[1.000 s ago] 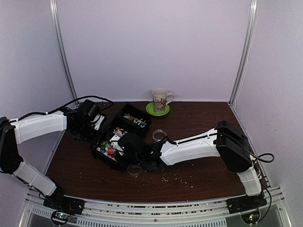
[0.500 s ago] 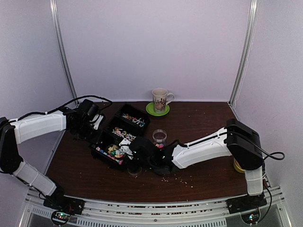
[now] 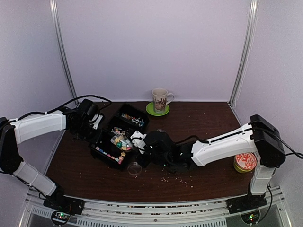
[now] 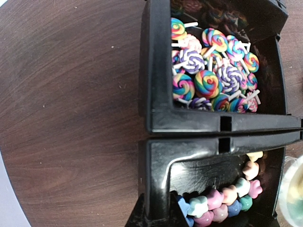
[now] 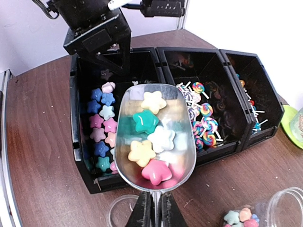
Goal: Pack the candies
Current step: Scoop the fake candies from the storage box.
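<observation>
— Over the black bin's [image 5: 78,142] 5 o'clock corner, seen from the right wrist, what hangs?
— A metal scoop [image 5: 120,123] heaped with star candies [image 5: 144,121], its handle pinched by the right end effector [image 5: 155,213].
— And the left end effector [image 5: 105,59]?
— Clamped on that bin's 12 o'clock rim. More stars lie inside; lollipops [image 4: 208,82] fill the next bin [image 5: 163,64] at 3 o'clock on the tabletop [image 5: 42,142].

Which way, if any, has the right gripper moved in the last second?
Yes: in the top view the right gripper, holding the scoop, has drifted right over the black bins, closer to directly below the mug.
</observation>
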Robot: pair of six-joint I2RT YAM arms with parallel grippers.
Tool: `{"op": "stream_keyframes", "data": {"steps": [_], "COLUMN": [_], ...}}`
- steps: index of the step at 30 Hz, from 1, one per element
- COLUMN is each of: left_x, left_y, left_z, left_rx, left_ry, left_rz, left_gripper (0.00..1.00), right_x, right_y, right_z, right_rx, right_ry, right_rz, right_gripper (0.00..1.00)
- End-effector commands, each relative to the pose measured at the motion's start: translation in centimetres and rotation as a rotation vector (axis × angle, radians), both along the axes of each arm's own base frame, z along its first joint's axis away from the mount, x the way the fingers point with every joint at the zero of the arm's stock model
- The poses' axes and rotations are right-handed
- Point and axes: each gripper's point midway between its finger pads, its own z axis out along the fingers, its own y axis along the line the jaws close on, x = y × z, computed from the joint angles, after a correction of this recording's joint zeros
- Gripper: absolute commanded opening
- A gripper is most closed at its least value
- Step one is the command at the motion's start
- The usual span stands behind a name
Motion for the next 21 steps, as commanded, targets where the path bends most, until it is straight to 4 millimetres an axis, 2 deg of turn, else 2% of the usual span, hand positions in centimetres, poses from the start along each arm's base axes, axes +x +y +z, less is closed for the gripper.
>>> {"op": "stream_keyframes", "data": {"steps": [1,5,13,21], "left_x": [3.9,3.9,3.8,3.8], "left_y": [-1.4,-1.6,-1.7,-1.8], "left_z": [5.5,5.4,5.5,5.7], "left_rx": [-0.12,-0.128,-0.137,-0.144], "left_ry": [-0.206,-0.2,-0.198,-0.197], "left_rz": [0.039,0.036,0.029,0.027], "left_gripper": [0.0,0.0,0.0,0.0], "right_x": [0.2,0.1,0.6,0.6], "right_y": [-1.6,-3.4,-5.1,-8.6], "right_z": [4.4,5.9,7.8,9.1], "right_rx": [0.108,0.15,0.16,0.026], "right_ry": [-0.078,-0.123,-0.18,-0.191], "right_rz": [-0.02,-0.046,-0.101,-0.158], "right_gripper": [0.0,0.0,0.0,0.0]}}
